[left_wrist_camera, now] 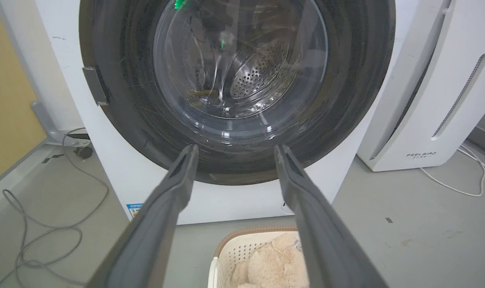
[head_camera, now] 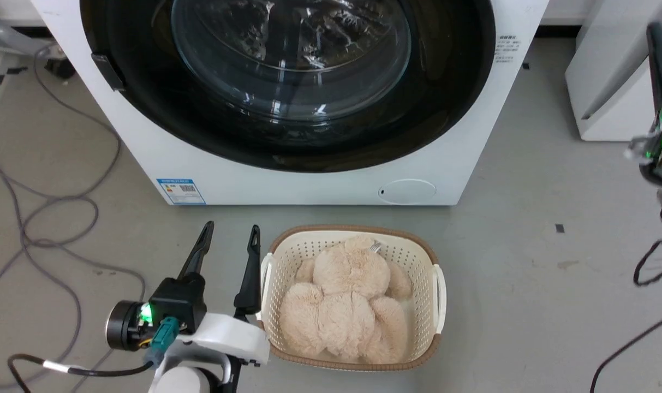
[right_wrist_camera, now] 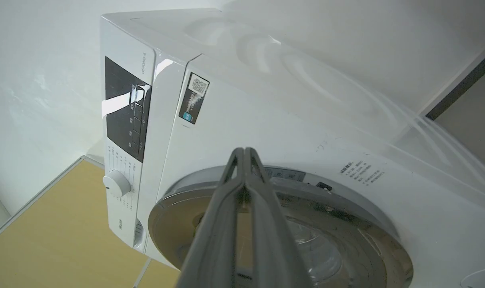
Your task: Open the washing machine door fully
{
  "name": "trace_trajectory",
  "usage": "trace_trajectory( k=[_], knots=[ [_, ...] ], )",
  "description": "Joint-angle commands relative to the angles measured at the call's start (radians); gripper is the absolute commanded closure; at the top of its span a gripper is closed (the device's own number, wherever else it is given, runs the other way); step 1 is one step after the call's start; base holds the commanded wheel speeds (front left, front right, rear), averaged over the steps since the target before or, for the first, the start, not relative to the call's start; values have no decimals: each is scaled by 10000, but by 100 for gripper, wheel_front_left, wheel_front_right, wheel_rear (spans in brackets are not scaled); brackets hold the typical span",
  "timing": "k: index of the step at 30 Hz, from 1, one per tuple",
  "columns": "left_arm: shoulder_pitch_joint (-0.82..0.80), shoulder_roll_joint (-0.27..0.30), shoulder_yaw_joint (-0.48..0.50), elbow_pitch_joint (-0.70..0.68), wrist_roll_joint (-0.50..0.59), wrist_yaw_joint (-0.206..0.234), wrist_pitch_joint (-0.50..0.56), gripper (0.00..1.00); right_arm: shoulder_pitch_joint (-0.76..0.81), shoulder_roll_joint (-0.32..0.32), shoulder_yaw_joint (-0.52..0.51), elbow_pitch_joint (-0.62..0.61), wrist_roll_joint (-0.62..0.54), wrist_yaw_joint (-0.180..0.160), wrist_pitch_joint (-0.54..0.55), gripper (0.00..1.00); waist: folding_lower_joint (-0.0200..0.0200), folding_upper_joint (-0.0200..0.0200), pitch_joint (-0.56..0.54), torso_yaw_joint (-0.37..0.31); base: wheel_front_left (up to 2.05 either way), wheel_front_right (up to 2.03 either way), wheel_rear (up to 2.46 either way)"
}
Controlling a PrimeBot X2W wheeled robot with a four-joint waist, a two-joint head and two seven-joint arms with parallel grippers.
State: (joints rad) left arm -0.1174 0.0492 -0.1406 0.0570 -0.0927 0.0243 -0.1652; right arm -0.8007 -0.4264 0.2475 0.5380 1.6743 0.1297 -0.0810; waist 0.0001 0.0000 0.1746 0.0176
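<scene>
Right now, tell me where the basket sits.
Head view, bottom centre: the basket sits on the floor before the washer, right of the left gripper.

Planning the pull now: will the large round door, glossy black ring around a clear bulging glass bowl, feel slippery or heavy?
Likely slippery: the large round door has a glossy black ring showing reflections. Probably heavy and rigid: its bulging glass bowl looks thick and deep.

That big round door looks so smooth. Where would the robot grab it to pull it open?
Probably at the free right edge of the washing machine door, which already stands ajar. The bulging glass offers no hold. Come from the right, slip a finger behind the edge and pull outward. The closed right gripper is already on that side.
</scene>
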Motion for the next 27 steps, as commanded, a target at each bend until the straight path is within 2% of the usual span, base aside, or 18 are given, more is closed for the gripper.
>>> trace_trajectory(
  k=[1,7,16,27],
  knots=[
    [-264,9,-81,-50,-73,-10,-141,0,-923,-354,732,548,899,7,84,100,-1,0,196,23,0,0,0],
    [-444,9,-242,-94,-111,-17,-245,0,-2364,-717,2356,1507,1998,8,481,100,-1,0,497,80,0,0,0],
    [-730,10,-458,-148,-241,25,-433,0,-5027,-1119,5154,3068,3736,8,2029,100,-1,0,1057,218,0,0,0],
    [-1130,10,-710,-149,-417,133,-663,0,-7518,-819,8077,4558,5310,9,3583,100,-1,0,1718,311,0,0,0]
  ],
)
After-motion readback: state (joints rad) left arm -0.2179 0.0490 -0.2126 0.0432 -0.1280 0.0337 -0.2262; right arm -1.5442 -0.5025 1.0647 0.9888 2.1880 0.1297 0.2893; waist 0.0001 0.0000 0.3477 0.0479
